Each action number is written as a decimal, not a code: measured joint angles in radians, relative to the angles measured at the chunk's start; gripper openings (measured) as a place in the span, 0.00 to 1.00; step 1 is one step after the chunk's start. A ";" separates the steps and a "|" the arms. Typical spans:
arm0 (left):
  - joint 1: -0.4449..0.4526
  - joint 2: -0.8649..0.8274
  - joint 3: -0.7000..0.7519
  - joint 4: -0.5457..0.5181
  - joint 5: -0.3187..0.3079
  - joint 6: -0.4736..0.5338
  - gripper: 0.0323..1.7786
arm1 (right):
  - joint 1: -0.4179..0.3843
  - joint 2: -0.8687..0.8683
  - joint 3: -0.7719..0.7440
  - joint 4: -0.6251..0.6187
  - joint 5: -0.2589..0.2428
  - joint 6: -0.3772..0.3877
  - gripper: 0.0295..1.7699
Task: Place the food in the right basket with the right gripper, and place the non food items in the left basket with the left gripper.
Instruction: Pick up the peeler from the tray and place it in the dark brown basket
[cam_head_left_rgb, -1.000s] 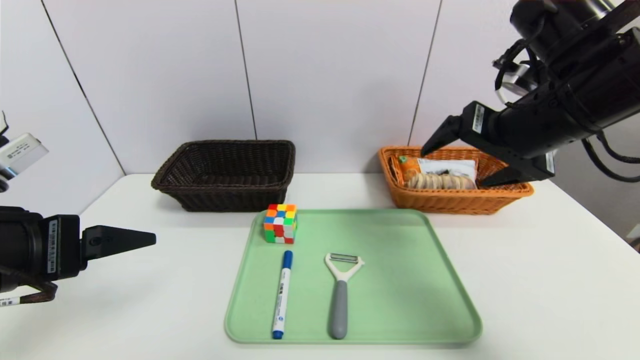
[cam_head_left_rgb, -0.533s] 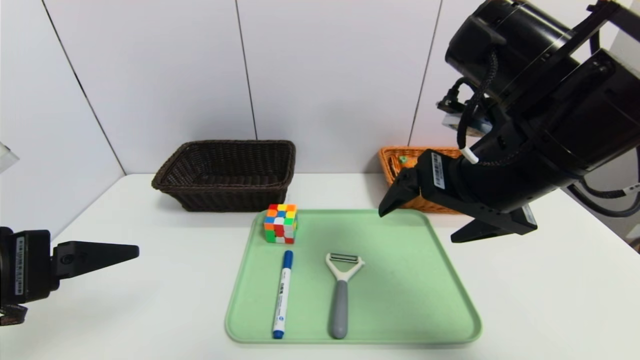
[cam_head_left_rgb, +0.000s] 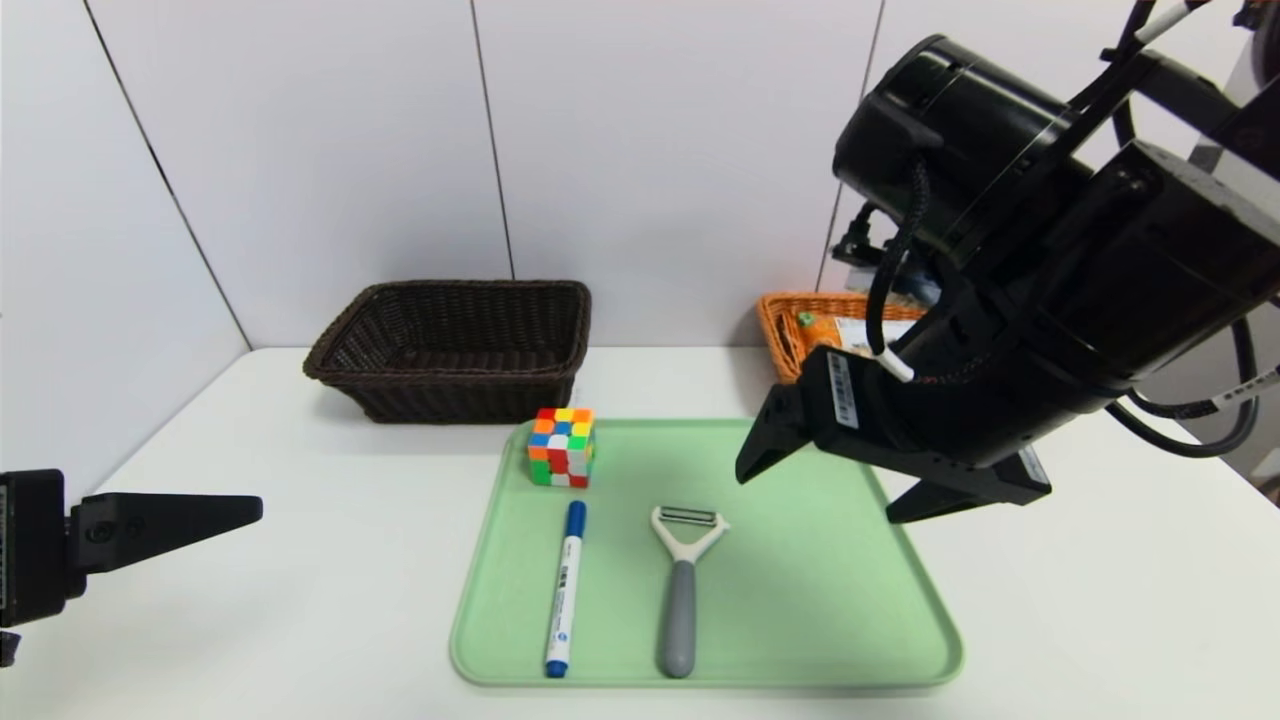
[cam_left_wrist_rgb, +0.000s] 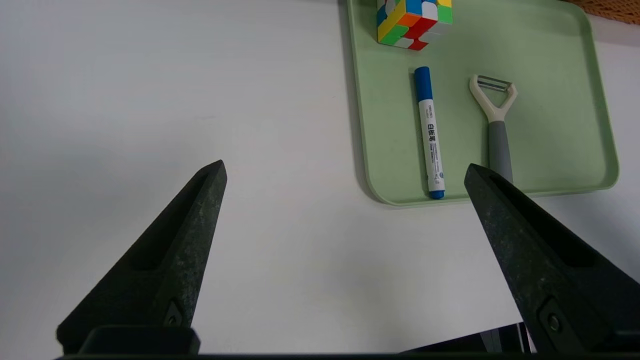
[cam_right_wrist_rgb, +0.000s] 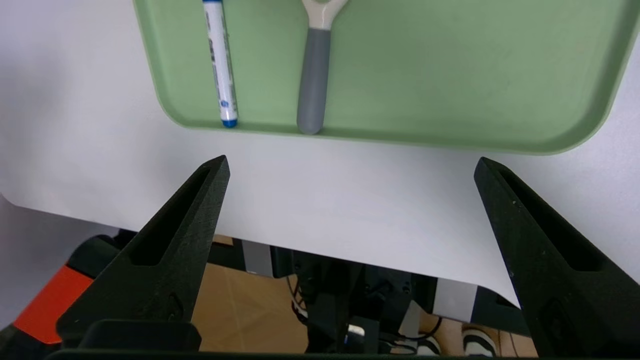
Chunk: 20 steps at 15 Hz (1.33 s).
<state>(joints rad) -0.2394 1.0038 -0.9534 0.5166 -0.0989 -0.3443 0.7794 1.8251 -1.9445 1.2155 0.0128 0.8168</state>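
Note:
On the green tray (cam_head_left_rgb: 800, 610) lie the multicoloured cube (cam_head_left_rgb: 562, 447), the white marker (cam_head_left_rgb: 564, 588) with its blue cap, and the grey-handled peeler (cam_head_left_rgb: 682, 585). My right gripper (cam_head_left_rgb: 815, 497) hangs open and empty above the tray's right side. Its arm hides most of the orange-tan right basket (cam_head_left_rgb: 785, 335), where only an end of the orange snack bag (cam_head_left_rgb: 822, 328) shows. My left gripper (cam_head_left_rgb: 255, 508) is open and empty, above the table's left edge and well left of the tray. The dark brown left basket (cam_head_left_rgb: 455, 345) stands at the back.
The tray lies in the table's middle near the front edge (cam_right_wrist_rgb: 350, 240). Bare white table (cam_left_wrist_rgb: 200, 100) lies between my left gripper and the tray. A white panelled wall (cam_head_left_rgb: 650, 150) rises just behind both baskets.
My right arm has come away from over the orange basket, forward and left, to above the tray's right side. My left gripper has drawn back a little to the left.

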 joint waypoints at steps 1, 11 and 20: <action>-0.006 -0.005 0.000 0.013 0.000 -0.001 0.95 | 0.014 0.013 0.000 0.014 0.000 -0.008 0.96; -0.012 -0.077 0.016 0.075 0.000 -0.003 0.95 | 0.106 0.220 -0.008 0.008 -0.072 -0.034 0.96; -0.012 -0.086 0.031 0.074 0.000 -0.003 0.95 | 0.133 0.326 -0.010 -0.090 -0.178 -0.066 0.96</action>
<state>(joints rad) -0.2515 0.9183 -0.9221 0.5902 -0.0985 -0.3472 0.9119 2.1509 -1.9545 1.1257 -0.1649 0.7513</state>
